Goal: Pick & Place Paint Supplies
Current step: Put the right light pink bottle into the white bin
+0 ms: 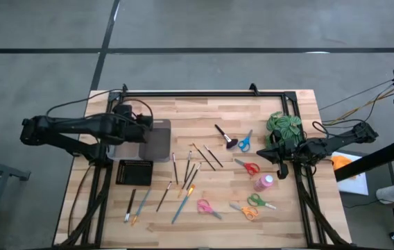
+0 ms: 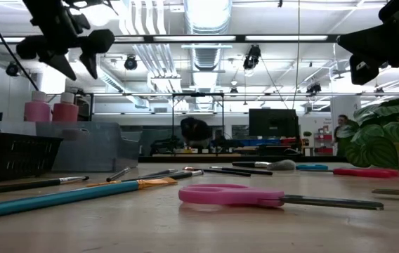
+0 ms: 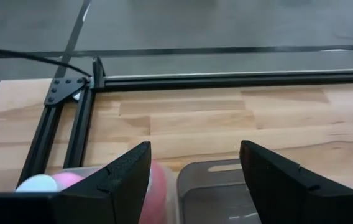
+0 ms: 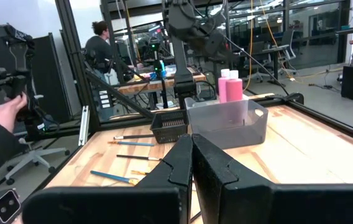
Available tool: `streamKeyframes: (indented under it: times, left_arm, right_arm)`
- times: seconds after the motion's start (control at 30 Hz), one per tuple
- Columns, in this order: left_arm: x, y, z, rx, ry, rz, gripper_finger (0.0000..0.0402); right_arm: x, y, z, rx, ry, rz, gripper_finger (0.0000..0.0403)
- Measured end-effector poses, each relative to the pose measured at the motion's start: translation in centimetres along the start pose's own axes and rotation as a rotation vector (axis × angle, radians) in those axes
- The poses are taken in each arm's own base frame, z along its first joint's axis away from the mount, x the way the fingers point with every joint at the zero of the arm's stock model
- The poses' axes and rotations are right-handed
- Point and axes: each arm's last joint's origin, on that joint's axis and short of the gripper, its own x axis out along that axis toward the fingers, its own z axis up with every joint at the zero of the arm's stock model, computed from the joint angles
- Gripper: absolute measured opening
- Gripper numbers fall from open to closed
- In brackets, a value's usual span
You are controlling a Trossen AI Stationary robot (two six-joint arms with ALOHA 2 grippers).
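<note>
Desk point(image 1: 301, 111): bin point(image 1: 157, 141) left holding two bottles point(image 4: 229, 86); paintbrushes point(image 1: 190, 173) centre; scissors point(image 1: 247, 167), third bottle point(image 1: 264, 182) right.

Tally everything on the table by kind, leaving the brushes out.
Pink bottles: 3 (two in the grey bin, one loose)
Scissors: 5 (blue, red, pink, green, orange)
Containers: 2 (grey bin, black basket)
Plant: 1
Total: 11
</note>
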Motion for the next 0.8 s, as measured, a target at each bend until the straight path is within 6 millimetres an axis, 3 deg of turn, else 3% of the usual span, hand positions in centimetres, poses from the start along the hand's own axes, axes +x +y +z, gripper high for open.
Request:
streamKeyframes:
  times: [0.33, 0.8]
  left_arm:
    - [-1.9, -1.5, 2.0, 0.088, 0.073, -0.169, 0.0246]
    - [-4.4, -6.0, 0.8, 0.347, -0.001, -0.717, 0.0246]
  right_arm:
    - [0.0, 0.0, 0.0, 0.000, 0.000, 0.000, 0.0008]
    - [0.0, 0.0, 0.0, 0.000, 0.000, 0.000, 0.0009]
